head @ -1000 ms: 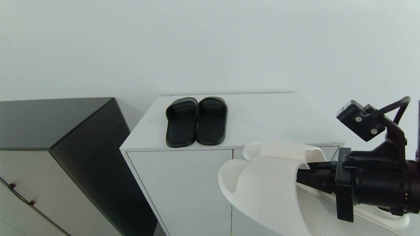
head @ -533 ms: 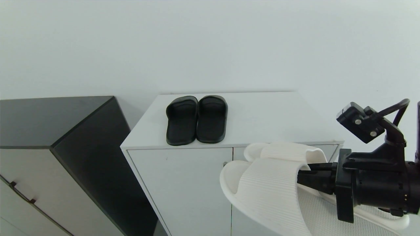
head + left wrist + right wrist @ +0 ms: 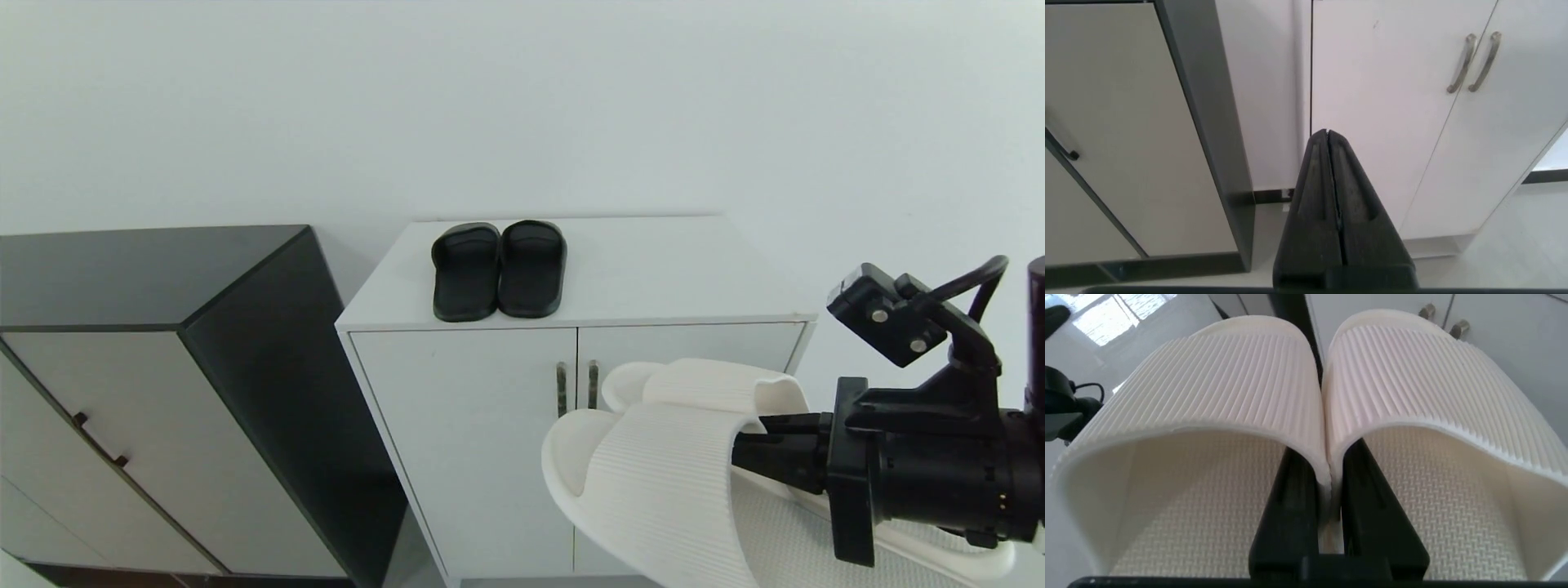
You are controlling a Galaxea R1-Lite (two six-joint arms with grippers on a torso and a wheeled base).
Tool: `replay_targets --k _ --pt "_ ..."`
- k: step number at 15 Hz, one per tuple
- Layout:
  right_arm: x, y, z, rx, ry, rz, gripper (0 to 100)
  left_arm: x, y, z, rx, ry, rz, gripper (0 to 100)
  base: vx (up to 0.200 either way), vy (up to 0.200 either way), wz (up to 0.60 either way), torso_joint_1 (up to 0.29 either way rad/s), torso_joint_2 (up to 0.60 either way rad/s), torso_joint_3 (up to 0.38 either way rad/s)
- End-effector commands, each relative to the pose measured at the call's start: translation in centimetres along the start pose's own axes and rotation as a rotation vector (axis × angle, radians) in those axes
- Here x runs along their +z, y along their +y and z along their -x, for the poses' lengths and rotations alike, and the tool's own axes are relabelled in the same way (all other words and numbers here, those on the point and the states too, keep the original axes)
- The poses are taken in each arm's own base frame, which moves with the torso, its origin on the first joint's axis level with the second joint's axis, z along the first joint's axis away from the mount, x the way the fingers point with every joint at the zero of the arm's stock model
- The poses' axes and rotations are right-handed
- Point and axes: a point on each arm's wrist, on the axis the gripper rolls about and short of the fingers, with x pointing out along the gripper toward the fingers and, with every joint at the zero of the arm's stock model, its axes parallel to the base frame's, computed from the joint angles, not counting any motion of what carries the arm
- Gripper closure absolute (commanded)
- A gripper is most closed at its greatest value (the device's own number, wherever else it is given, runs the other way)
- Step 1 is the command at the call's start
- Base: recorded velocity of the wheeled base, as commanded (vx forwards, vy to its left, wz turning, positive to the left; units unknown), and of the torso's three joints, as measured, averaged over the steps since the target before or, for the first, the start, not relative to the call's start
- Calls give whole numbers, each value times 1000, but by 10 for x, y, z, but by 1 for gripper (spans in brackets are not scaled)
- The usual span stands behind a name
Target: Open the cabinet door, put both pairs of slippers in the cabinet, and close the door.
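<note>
Ribbed white slippers (image 3: 653,474), plain black slippers (image 3: 500,273), white cabinet (image 3: 465,425).

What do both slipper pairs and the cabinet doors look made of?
White slippers: likely soft foam or rubber, matte, ribbed straps, textured footbeds.
Black slippers: probably moulded rubber or foam, smooth matte.
Cabinet doors: apparently laminated board, flat white satin face.

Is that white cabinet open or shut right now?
Shut. The cabinet front is flush, its handles side by side, no inside showing.
</note>
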Motion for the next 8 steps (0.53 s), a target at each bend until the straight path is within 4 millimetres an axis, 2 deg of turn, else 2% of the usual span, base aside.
replay_targets --k 1,8 --pt "-1 0 -2 0 8 -2 100 0 0 0 0 -1 0 100 0 0 0 0 0 0" --pt "-2 0 -1 -2 9 1 100 0 0 0 0 -1 0 100 0 0 0 0 0 0"
